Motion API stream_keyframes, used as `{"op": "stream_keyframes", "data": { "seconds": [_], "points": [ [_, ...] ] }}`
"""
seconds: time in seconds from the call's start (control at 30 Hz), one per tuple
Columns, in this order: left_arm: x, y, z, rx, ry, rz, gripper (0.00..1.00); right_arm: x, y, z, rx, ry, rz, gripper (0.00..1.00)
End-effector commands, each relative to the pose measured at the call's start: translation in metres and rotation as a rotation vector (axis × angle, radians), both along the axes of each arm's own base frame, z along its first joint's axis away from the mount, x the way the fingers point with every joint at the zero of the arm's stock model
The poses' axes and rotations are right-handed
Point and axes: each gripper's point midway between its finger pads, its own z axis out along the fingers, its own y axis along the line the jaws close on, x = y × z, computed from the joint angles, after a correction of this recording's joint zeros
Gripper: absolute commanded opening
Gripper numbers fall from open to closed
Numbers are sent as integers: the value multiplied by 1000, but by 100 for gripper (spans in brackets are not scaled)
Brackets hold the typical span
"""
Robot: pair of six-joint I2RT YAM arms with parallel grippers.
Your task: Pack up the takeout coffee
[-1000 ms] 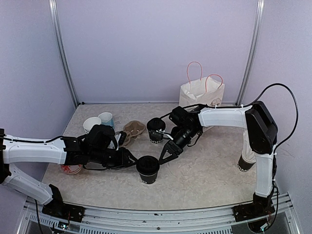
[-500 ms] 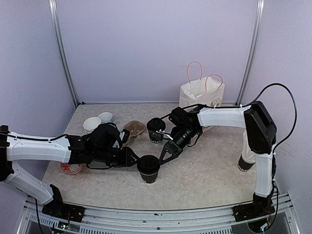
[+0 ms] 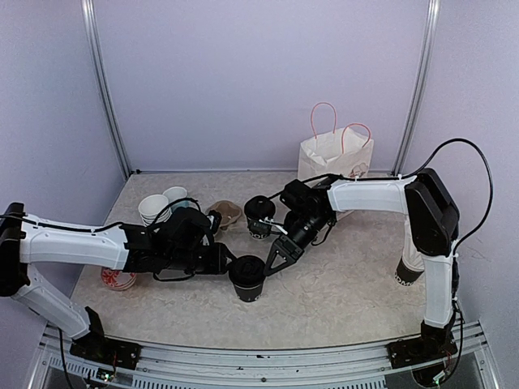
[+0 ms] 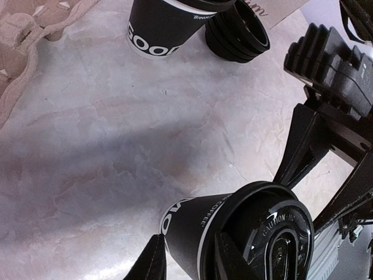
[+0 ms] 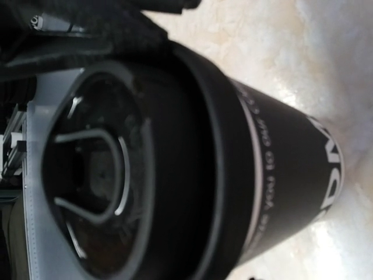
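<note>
Left wrist view: far black paper cup [image 4: 160,26] cropped by the top edge, its white lettering incomplete. Right wrist view: near black lidded paper cup [image 5: 233,175] blurred, its lettering only partly legible.

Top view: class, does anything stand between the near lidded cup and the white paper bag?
Yes. The right gripper, at the near lidded cup's lid, and the right arm behind it lie across the straight path to the white paper bag.

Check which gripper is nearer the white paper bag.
Right. The right gripper sits in front of the bag, to its left; the left gripper is farther left, beyond the near lidded cup.
</note>
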Motion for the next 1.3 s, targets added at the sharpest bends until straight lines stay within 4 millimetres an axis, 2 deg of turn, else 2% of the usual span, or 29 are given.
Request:
{"op": "stream_keyframes", "data": {
  "seconds": [0.0, 0.17, 0.27, 0.53, 0.73, 0.83, 1.0, 1.13, 1.27],
  "points": [
    [-35, 12, -35, 225, 82, -102, 31, 6, -2, -29, -51, -106, 25, 44],
    [-8, -17, 30, 94, -98, -102, 37, -9, -1, 6, 74, -109, 76, 47],
    [-2, -26, 46, 61, -153, -131, 42, -16, -2, 16, 111, -102, 94, 50],
    [11, -34, 44, 70, -156, -154, 46, -43, 11, 19, 139, -77, 182, 53],
    [14, -31, 35, 94, -141, -154, 46, -46, 15, 18, 133, -77, 193, 53],
    [15, -31, 42, 73, -161, -147, 48, -46, 14, 16, 129, -80, 193, 53],
    [19, -32, 66, 47, -195, -131, 54, -47, 9, 13, 106, -90, 189, 54],
    [19, -11, 73, 66, -179, -63, 55, -41, 1, 11, 74, -130, 157, 53],
    [15, 18, 58, 41, -95, -15, 50, -31, 0, 8, 46, -154, 124, 53]
  ]
}}
